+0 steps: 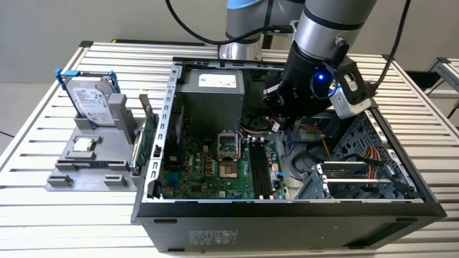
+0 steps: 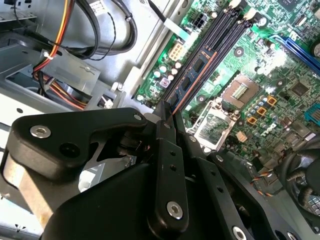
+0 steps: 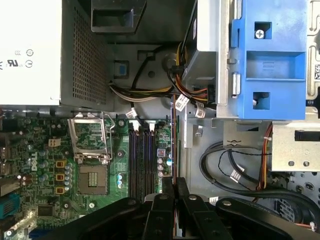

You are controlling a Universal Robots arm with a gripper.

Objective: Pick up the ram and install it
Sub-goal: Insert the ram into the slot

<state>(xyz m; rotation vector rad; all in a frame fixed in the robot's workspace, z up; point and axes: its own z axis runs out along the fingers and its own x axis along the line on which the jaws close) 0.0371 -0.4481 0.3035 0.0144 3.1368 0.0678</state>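
The gripper (image 2: 167, 112) is clamped on the ram (image 2: 192, 75), its black fingers (image 3: 181, 192) pinching the thin blue stick edge-on above the motherboard (image 3: 45, 165) inside the open computer case (image 1: 287, 212). In the second wrist view the ram hangs over the memory slots (image 2: 225, 32), beside the bare processor socket (image 2: 239, 91). Toward the exterior view's left, a hard drive (image 1: 93, 102) stands upright in a grey holder (image 1: 90, 172) on the slatted table (image 1: 43, 209), well apart from the case.
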